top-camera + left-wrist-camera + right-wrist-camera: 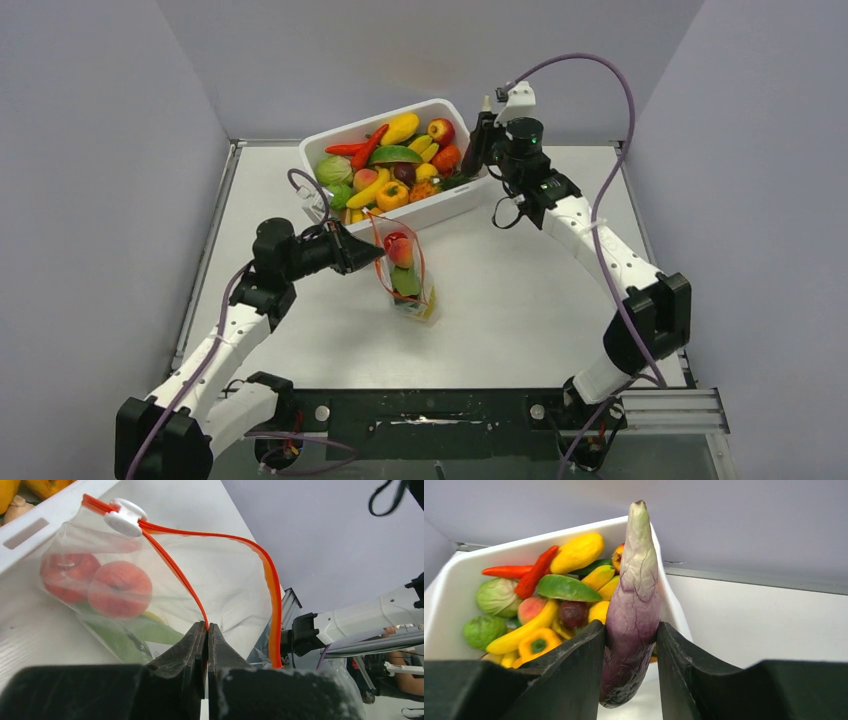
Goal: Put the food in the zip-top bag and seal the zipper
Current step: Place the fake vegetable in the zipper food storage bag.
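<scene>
The left tool (206, 640) is pinched tight on the zipper (175, 572) of the zip-top bag (225, 570), which stands on the bench (520, 280) just beside the white tub (440, 205), holding peach-red fruits (120, 589) and perhaps a leaf (125, 637). The right tool (630, 630) clamps a purple aubergine (636, 580) at the tub's right end.

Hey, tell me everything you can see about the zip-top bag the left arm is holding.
The zip-top bag is clear thin plastic, standing on the table just in front of the white tub, mouth open. A red-orange zipper rims the mouth, a white slider at one end. The left gripper is shut on that rim. Inside lie two red-peach fruits and a green leaf.
</scene>
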You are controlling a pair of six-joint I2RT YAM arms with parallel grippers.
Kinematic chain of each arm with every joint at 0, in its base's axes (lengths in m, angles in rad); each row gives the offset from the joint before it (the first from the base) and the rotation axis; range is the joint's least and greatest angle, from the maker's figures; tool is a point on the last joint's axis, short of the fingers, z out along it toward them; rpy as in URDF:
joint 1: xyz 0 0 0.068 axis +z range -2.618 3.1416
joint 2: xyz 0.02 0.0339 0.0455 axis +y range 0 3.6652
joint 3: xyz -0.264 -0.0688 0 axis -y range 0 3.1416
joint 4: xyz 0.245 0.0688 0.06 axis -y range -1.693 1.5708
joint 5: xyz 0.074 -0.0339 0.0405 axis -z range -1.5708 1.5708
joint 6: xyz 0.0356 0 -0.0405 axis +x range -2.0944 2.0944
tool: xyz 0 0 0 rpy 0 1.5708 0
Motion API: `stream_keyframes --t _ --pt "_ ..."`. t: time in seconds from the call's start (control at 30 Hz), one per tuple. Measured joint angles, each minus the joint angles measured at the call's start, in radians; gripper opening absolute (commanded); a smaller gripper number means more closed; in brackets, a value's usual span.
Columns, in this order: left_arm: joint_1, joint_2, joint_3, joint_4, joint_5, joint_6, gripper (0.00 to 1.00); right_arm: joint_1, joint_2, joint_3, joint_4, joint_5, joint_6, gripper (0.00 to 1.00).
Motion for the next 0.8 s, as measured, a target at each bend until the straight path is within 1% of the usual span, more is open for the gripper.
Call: stream_keyframes --t 0.1,0.2,0.37,0.47,0.6,0.8 --pt "-0.042 0.015 0.014 0.0 -0.03 -0.001 0.0 0.027 -0.111 -0.081 -0.004 -0.014 0.0 0.21" --pt "-0.071 0.031 0.032 -0.001 -0.051 -0.004 0.0 0.083 -0.231 -0.161 -0.005 -0.042 0.0 0.21" --pt "-0.097 0.047 0.059 0.002 -0.078 -0.023 0.0 0.182 -0.393 -0.264 0.012 -0.115 -0.012 0.21" --pt "-0.103 0.051 0.067 0.006 -0.087 -0.031 0.0 0.213 -0.479 -0.326 0.033 -0.172 -0.01 0.21" --pt "-0.109 0.061 0.071 0.014 -0.1 -0.041 0.0 0.258 -0.535 -0.36 0.04 -0.216 -0.003 0.21" --pt "-0.111 0.063 0.072 0.021 -0.108 -0.044 0.0 0.357 -0.537 -0.361 0.002 -0.256 -0.001 0.21"
